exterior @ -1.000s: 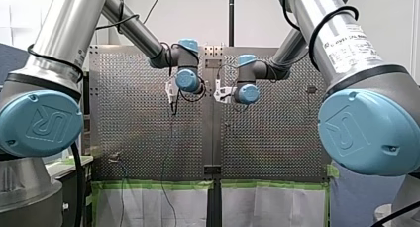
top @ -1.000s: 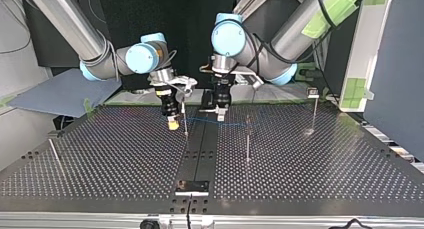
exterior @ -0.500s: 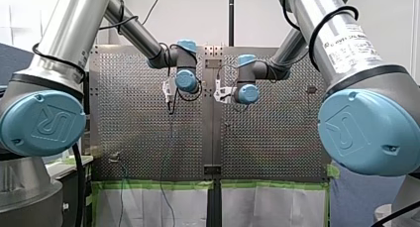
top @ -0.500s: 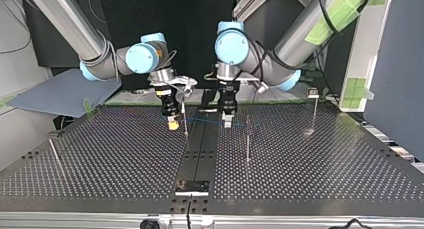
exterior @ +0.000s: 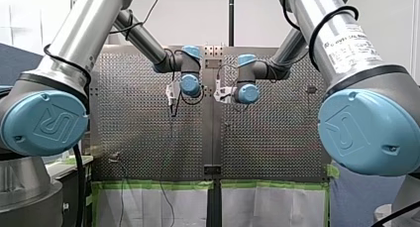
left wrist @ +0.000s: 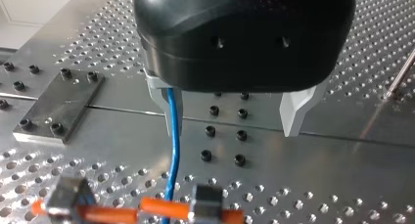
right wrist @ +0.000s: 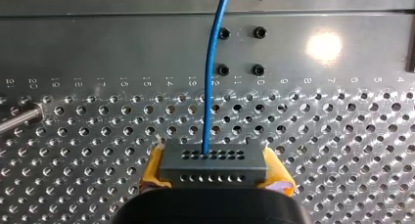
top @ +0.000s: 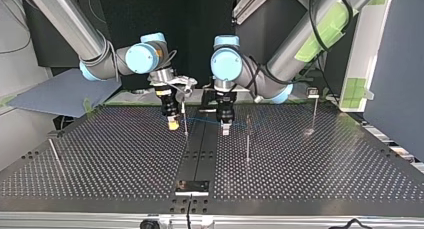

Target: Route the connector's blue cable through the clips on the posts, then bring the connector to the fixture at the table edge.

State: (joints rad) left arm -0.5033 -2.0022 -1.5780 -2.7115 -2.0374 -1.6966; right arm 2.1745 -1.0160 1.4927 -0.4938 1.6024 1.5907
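Perforated metal table (top: 325, 164), divided down its middle by a dark plate strip (top: 200, 149); a dark backdrop lies behind the arms in the top view. Thin upright posts stand on the table. One post (top: 185, 120) is just beside my right gripper (top: 173, 125), and a second post (top: 247, 139) is near my left gripper (top: 225, 130). A third post (top: 314, 114) stands well apart at that view's right, topped by a small clip (top: 313, 93). A small fixture (top: 192, 186) sits on the strip at the near table edge.

My right gripper points down at the table and pinches the connector (right wrist: 214, 163) between its yellow pads (right wrist: 152, 169). The connector is a grey rectangular block whose exposed face carries two rows of small holes. The blue cable (right wrist: 211, 77), thin and smooth, leaves a hole in the row farther from the gripper and runs in a gentle curve toward the strip.

My left gripper, black-bodied with pale fingers (left wrist: 296, 111), is spread wide above the strip. The cable lies along the inner face of one finger; the other finger stands clear of it. Ahead of this gripper the cable meets one of two orange bars, each carrying a grey block; whether it crosses over or under cannot be told. In the top view the cable shows as a faint blue line strung between the two grippers, above the table.
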